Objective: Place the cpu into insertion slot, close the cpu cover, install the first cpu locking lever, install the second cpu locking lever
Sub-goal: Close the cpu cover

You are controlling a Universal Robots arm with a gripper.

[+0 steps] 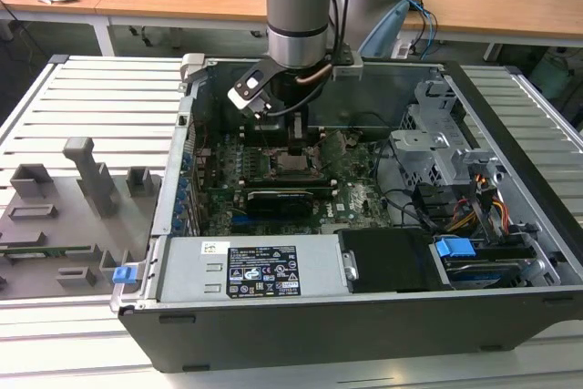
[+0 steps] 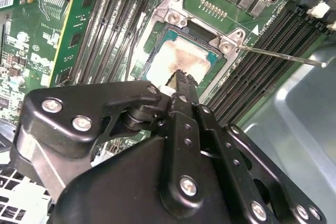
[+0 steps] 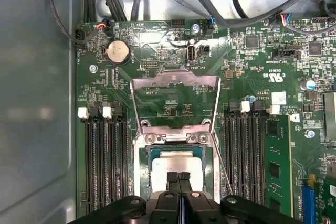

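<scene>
Exterior view: the gripper (image 1: 296,154) hangs inside the open computer case (image 1: 364,325), over the board at mid-frame. Second wrist view: its fingers are pressed together, tips at the chip (image 2: 181,59), which lies in the socket (image 2: 176,14). First wrist view: the cover (image 3: 173,77) stands raised beyond the chip.

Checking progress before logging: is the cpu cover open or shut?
Open. In the first wrist view the cpu cover is swung back off the insertion slot, leaving the cpu uncovered.
</scene>
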